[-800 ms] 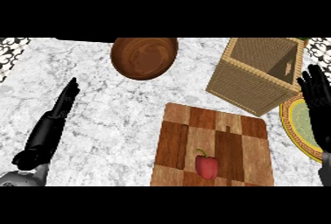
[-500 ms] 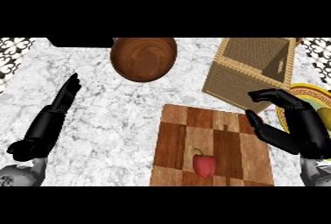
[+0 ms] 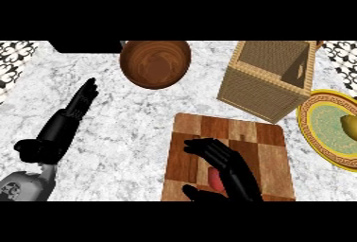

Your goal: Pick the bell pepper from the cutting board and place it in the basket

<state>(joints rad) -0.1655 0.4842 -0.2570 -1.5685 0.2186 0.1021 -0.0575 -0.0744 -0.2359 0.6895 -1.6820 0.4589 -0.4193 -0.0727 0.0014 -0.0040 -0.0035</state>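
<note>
A red bell pepper point(image 3: 214, 177) lies on the checkered wooden cutting board point(image 3: 265, 142) near the lower edge of the head view. My right hand point(image 3: 230, 166) hovers over it with fingers and thumb spread to either side, hiding most of the pepper; the fingers are not closed on it. The woven basket point(image 3: 268, 78) stands beyond the board at the upper right, its opening facing up. My left hand point(image 3: 66, 122) rests at the left over the marble counter, fingers straight and pointing away.
A brown wooden bowl point(image 3: 155, 63) sits at the top centre. A yellow and green plate point(image 3: 333, 127) holding a small olive-coloured item point(image 3: 347, 125) lies at the right edge. A dark object point(image 3: 87, 46) shows at the top left.
My right hand has swung from the right, by the basket and plate, leftward and down over the board, and now covers the pepper. The view has shifted slightly. The left hand has shifted slightly to the right and turned a little.
</note>
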